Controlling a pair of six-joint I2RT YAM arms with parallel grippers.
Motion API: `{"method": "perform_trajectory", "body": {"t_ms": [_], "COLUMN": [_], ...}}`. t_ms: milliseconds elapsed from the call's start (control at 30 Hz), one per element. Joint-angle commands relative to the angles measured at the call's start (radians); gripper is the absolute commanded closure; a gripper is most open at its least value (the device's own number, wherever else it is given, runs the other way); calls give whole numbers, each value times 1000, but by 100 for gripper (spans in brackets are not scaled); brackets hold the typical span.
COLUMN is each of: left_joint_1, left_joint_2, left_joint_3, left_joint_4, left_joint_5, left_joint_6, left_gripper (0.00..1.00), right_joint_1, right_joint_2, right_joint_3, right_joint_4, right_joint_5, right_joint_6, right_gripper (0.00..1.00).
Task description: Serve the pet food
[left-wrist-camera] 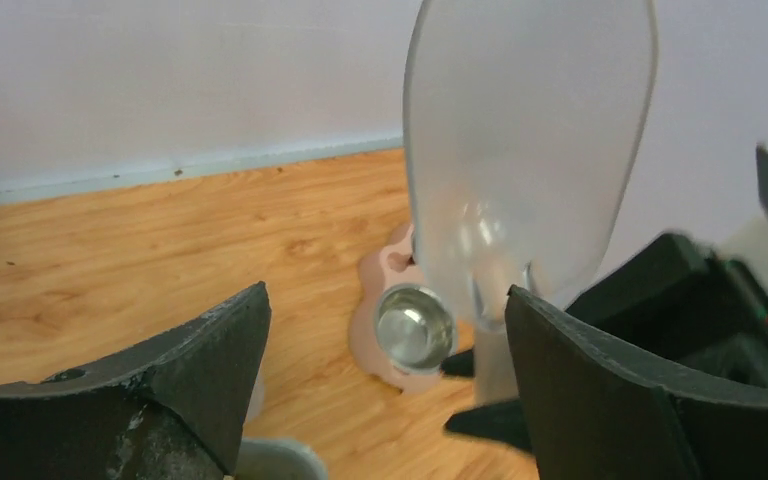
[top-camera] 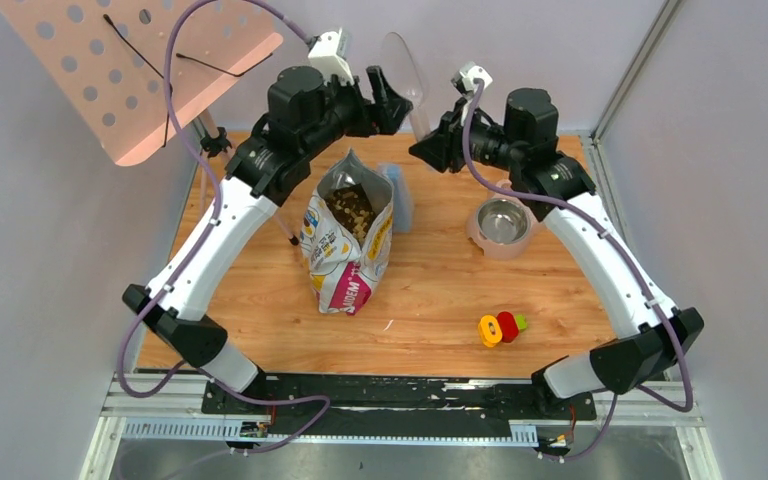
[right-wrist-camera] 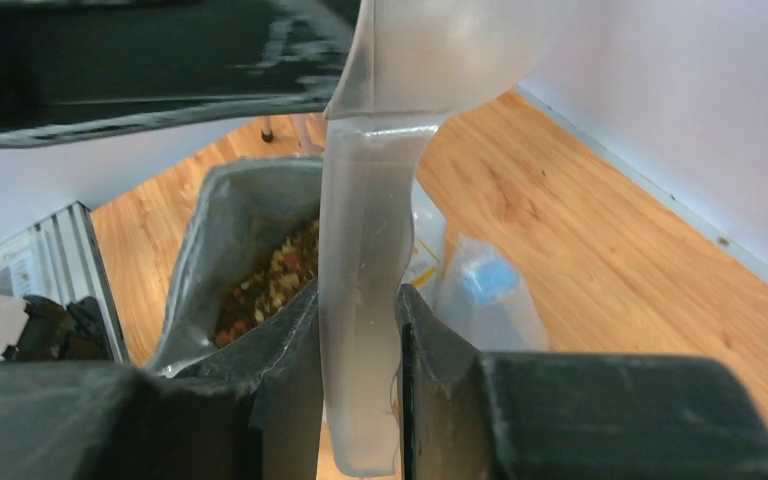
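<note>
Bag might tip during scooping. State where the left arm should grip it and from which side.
Probably pinch the bag by its top left wall, coming from the left: it stands upright with the mouth open, and that thin edge leaves the pet food clear.

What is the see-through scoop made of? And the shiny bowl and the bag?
The scoop looks like frosted clear plastic: light shows through it. The bowl seems polished steel, mirror-bright, in a matte pink stand, probably plastic. The bag looks like glossy printed film, silvery inside.
</note>
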Motion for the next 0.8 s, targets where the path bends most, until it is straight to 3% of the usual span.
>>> {"method": "perform_trajectory", "body": {"t_ms": [0, 133, 200, 333, 500, 600, 667, 767], "left_joint_1": [-3, -4, -6, -28, -112, -166, -182, -210], "left_joint_2": [-206, -451, -518, -547, -543, -555, -530, -462], "left_joint_3": [-184, -447, -468, -415, -409, -526, -531, -470], "left_joint_4": [130, 194, 95, -110, -134, 24, 51, 50], "left_joint_5": [216, 448, 528, 586, 544, 519, 519, 495], "left_joint_6": [389, 860, 1220, 1649, 2027, 2261, 2337, 2329], "left_gripper": [3, 4, 8, 9, 8, 9, 12, 18], "right_joint_1": [-31, -67, -72, -72, -70, -71, -68, -63], "right_joint_2": [-115, -160, -163, -135, -92, -87, -100, -112], "right_joint_3": [-19, -55, -27, 74, 154, 166, 146, 128], "right_joint_4": [-76, -170, -290, -563, -732, -753, -756, -767], "right_joint_5": [-4, -47, -102, -137, -155, -149, -159, -161], "right_joint_6": [-113, -150, -222, -353, -326, -285, -279, -267], "right_gripper": [100, 100, 100, 100, 100, 100, 100, 100]}}
